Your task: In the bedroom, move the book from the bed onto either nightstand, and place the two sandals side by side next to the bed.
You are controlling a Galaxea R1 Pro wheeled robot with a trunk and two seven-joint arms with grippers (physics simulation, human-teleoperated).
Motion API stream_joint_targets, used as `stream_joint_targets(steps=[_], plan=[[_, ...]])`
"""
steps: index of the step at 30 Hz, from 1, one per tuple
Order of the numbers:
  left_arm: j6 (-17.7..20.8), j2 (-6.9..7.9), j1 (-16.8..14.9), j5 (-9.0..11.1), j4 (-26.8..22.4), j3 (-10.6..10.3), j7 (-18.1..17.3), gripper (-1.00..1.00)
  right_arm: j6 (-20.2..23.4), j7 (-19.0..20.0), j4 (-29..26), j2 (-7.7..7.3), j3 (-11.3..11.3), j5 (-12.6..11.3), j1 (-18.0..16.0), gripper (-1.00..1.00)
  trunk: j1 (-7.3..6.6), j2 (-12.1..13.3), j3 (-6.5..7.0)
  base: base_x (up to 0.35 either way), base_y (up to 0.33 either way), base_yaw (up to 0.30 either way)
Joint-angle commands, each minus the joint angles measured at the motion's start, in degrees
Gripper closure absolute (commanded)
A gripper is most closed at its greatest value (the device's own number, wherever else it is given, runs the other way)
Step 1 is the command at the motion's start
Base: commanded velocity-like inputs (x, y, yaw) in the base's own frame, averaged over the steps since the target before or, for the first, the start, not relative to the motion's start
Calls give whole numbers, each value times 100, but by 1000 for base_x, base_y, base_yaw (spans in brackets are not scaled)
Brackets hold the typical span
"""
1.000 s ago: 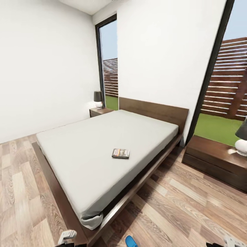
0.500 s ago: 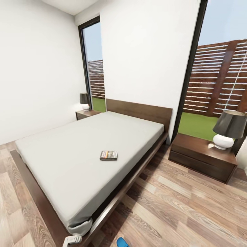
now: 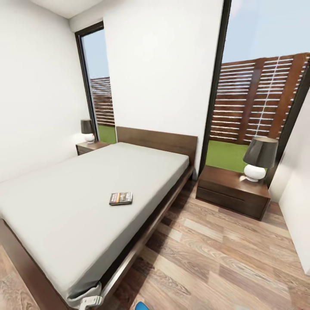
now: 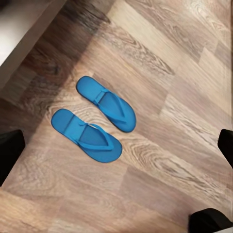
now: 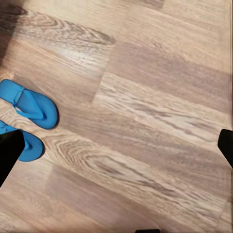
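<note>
The book [image 3: 121, 198] lies flat on the pale grey mattress of the bed [image 3: 82, 202], toward its near right side. One nightstand [image 3: 232, 193] stands right of the headboard, the other [image 3: 89, 147] at the far left corner. Two blue sandals [image 4: 106, 103] [image 4: 86, 135] lie side by side on the plank floor beneath my left gripper [image 4: 117, 150], which hangs open above them, its dark fingers [image 4: 9, 154] wide apart. My right gripper [image 5: 117, 148] is open over bare floor, beside the sandals [image 5: 31, 104]. A blue sandal tip [image 3: 141, 306] shows near the bed's corner.
A dark-shaded lamp [image 3: 258, 159] takes up the right half of the right nightstand's top; a smaller lamp [image 3: 88, 130] stands on the left one. Tall windows flank the headboard. A white wall [image 3: 297, 206] closes the right side. Plank floor [image 3: 224, 258] stretches between bed and wall.
The head camera has turned right, so the whole picture slid left. The right nightstand and its lamp are now fully in view. The book and bed have not moved.
</note>
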Motion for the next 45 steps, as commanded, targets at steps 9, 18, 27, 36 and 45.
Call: stream_joint_targets(steps=[9,18,27,36,45], plan=[[8,-6,-3,-48,-5,55,-30,-100,12,28,0,-2,-26,-14,-4,-100,-1,-3,41,0,0,-250],[7,-7,-3,-48,-5,55,-30,-100,12,35,0,-1,-26,-12,-4,-100,-1,-3,88,0,0,-252],[7,-4,-3,-48,-5,55,-30,-100,12,37,0,-2,-26,9,-4,-100,-1,-3,120,0,0,-271],[4,-4,-3,-48,-5,55,-30,-100,12,37,0,4,-26,23,-4,-100,-1,-3,125,0,0,-295],[6,-3,-3,-48,-5,63,-30,-100,12,37,4,5,-26,18,-4,-100,-1,-3,125,0,0,-300]])
